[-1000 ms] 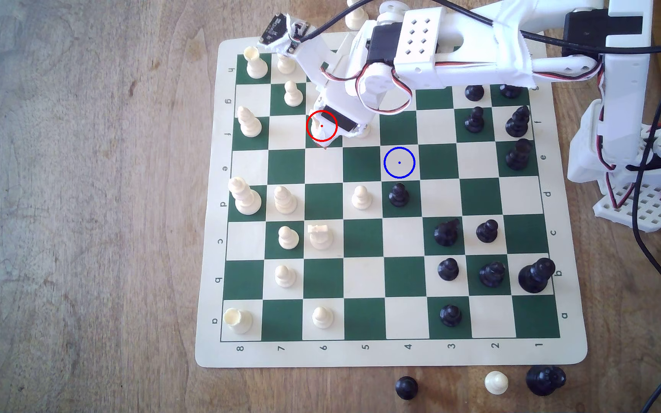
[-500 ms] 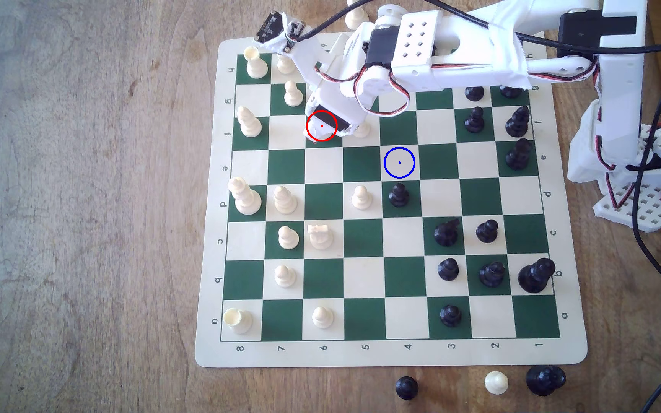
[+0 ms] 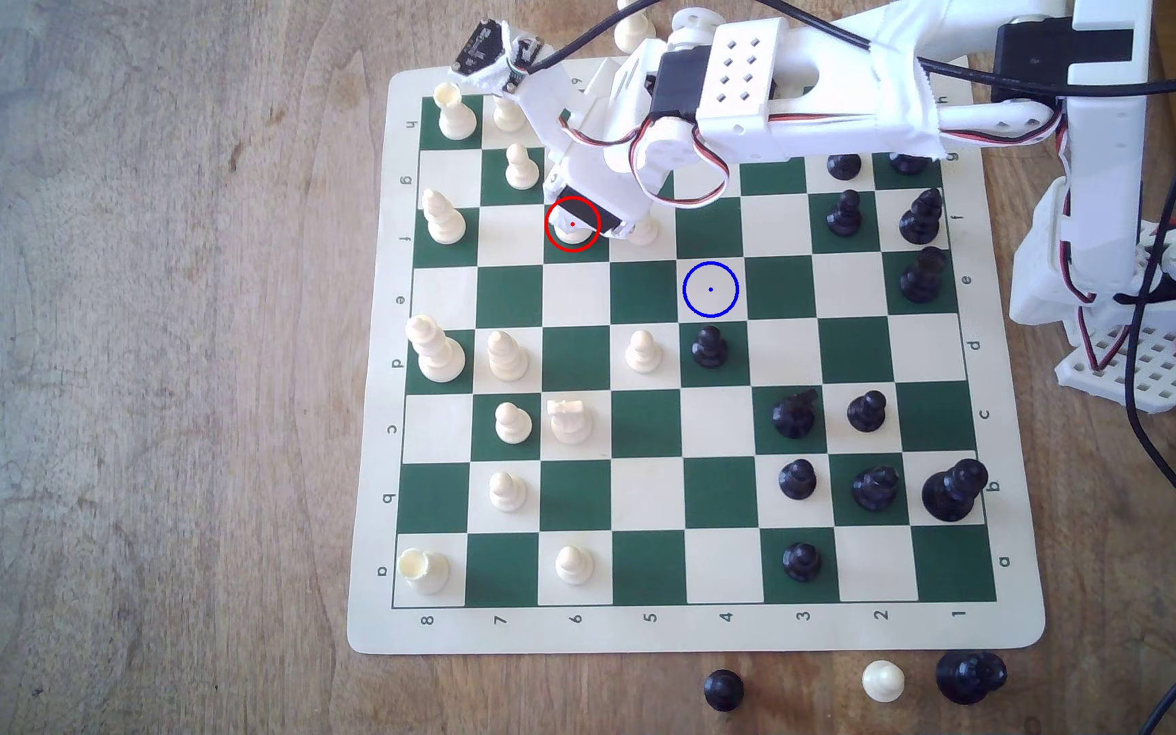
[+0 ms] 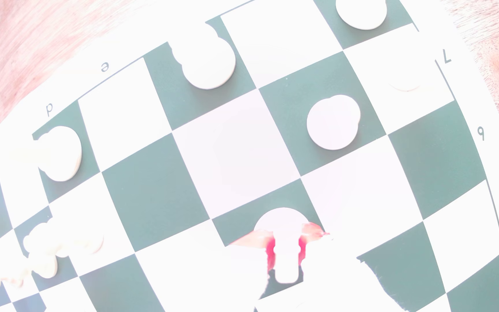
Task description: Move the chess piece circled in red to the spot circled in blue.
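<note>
The cream knight [image 3: 571,237] stands on the green square inside the red ring, mostly covered by my gripper [image 3: 584,227] from above in the exterior view. In the wrist view the knight [image 4: 281,223] sits between my two red-padded fingertips [image 4: 270,252], which press against both of its sides; my gripper [image 4: 285,240] is shut on it. Its round base rests on the board. The blue-ringed cream square [image 3: 710,289] lies two files toward the exterior view's right and one row nearer, with nothing on it.
A cream pawn [image 3: 644,232] stands close beside the gripper on the exterior view's right. A black pawn [image 3: 709,348] sits just below the blue ring. The twin cream knight [image 3: 567,420] stands lower on the board [image 3: 373,424]. Captured pieces [image 3: 882,680] lie off the board's near edge.
The gripper stayed low over the ringed square and its fingers drew in around the knight. The arm shifted slightly toward the exterior view's left. The pieces stayed put.
</note>
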Controlling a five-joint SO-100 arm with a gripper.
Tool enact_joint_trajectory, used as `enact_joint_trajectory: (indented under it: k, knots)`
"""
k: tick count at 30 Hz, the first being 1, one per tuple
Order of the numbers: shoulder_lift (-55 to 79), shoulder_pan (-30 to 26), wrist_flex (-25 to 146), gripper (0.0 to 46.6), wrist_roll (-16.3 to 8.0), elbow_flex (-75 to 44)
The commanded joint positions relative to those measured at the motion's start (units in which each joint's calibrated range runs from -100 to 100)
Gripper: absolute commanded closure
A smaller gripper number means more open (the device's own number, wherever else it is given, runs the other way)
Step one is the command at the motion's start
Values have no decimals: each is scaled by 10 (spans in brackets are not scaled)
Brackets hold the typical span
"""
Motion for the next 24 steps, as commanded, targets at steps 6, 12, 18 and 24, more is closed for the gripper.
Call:
enact_joint_trajectory:
  k: [6, 12, 18, 24]
  knots:
    - [-39, 5, -7, 463, -1, -29]
    - [-133, 3, 7, 463, -4, 0]
    - [-263, 0, 39, 463, 0, 78]
    - [-377, -2, 37, 463, 3, 219]
